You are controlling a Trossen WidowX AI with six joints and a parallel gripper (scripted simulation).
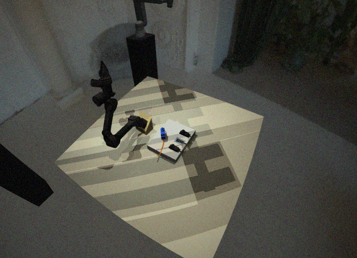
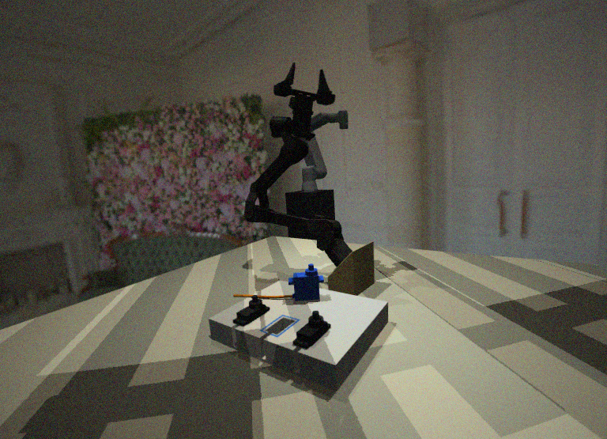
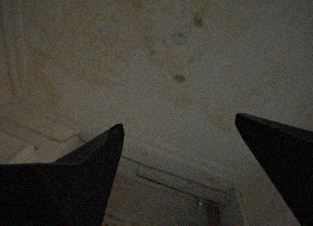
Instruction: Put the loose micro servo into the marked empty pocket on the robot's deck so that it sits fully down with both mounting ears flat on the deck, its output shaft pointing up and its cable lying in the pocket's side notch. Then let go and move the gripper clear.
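Dim grey walls stand round a striped worktop (image 1: 173,197) with pale and dark bands. From the top, the black arm (image 1: 110,125) bends up from a tan block (image 1: 146,122) near the back left of the worktop. Its tool (image 1: 102,71) is lifted high, well apart from everything on the worktop. A white deck (image 1: 168,154) lies just beside the arm's base. The blue micro servo (image 1: 162,132) stands on the deck's back-left edge, and its orange cable (image 1: 161,150) trails off the side. Two black servos (image 1: 184,132) (image 1: 174,147) sit in the deck, and the marked pocket (image 1: 180,140) with a blue outline lies between them with nothing in it. A second grey arm (image 1: 144,7) stands on a dark post (image 1: 142,57) behind the worktop.

From the side view, the tool (image 2: 304,84) points straight up with its two fingers (image 2: 289,76) spread wide and nothing between them. The micro servo (image 2: 305,285) stands upright on the back of the deck (image 2: 352,321), its shaft up, behind the pocket (image 2: 279,325) and apart from it. The cable (image 2: 257,295) runs out flat to the left. A wall of pink flowers (image 2: 171,174) fills the back.

From the wrist view, two dark fingers sit far apart with only the pale ceiling (image 3: 163,73) seen between them
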